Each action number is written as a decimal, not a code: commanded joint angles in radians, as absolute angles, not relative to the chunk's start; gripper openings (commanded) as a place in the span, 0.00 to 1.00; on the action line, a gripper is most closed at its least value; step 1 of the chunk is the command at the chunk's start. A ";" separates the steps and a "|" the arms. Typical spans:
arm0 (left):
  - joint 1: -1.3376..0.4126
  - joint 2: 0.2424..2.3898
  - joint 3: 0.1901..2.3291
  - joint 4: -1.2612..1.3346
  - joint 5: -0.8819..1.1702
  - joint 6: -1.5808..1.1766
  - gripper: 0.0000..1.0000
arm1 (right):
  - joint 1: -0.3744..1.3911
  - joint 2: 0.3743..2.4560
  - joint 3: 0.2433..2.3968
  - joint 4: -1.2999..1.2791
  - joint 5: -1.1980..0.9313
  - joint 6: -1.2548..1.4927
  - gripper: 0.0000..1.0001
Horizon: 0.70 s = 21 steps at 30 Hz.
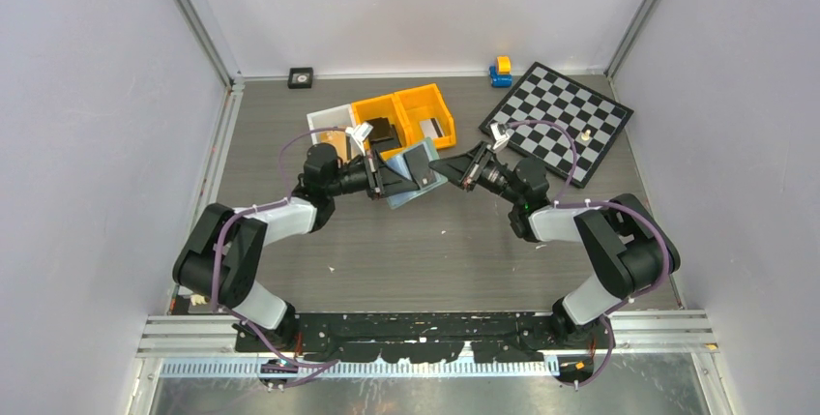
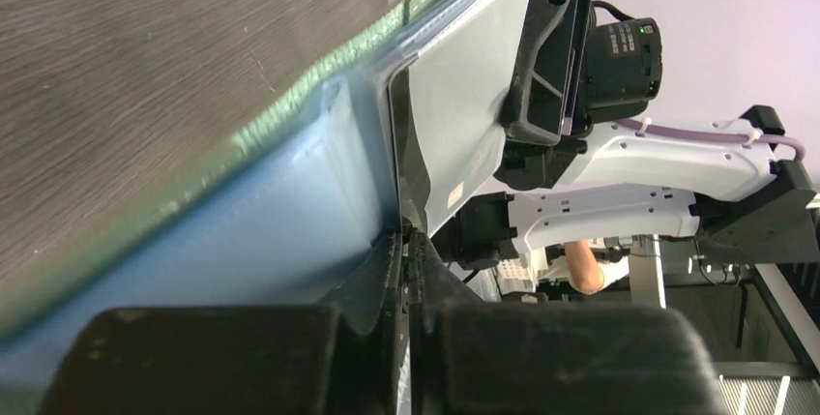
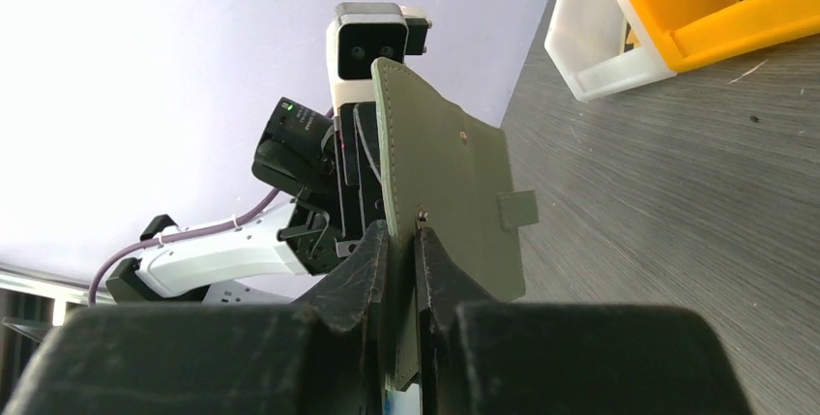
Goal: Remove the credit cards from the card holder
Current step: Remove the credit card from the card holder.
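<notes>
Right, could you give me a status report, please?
Left tool shut on the card holder, blue inner sleeve. Right tool shut on its green cover. Holder open, held above the table. Orange bins close behind.

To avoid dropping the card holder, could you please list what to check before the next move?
1. Left gripper shut on a blue sleeve of the card holder: ok.
2. Right gripper shut on its green cover: ok.
3. Holder open, sleeves exposed: ok.
4. Card visible to pull out: cannot tell.
5. Orange bins apart from holder: ok.
</notes>
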State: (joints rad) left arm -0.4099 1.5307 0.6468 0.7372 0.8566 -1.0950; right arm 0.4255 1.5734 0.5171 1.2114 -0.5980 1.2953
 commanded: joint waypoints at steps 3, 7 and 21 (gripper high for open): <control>-0.403 1.532 0.650 0.816 0.852 -1.097 0.00 | 0.451 1.557 0.563 1.325 -0.666 1.334 0.00; -0.392 1.525 0.662 0.696 0.827 -1.049 0.00 | 0.452 1.547 0.562 1.303 -0.664 1.316 0.08; -0.379 1.530 0.745 0.306 0.737 -0.896 0.00 | 0.437 1.446 0.543 1.106 -0.604 1.197 0.00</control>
State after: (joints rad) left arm -0.3908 1.5352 0.7097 0.4709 0.8310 -0.9852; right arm 0.4267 1.5410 0.5198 1.0462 -0.5835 1.2098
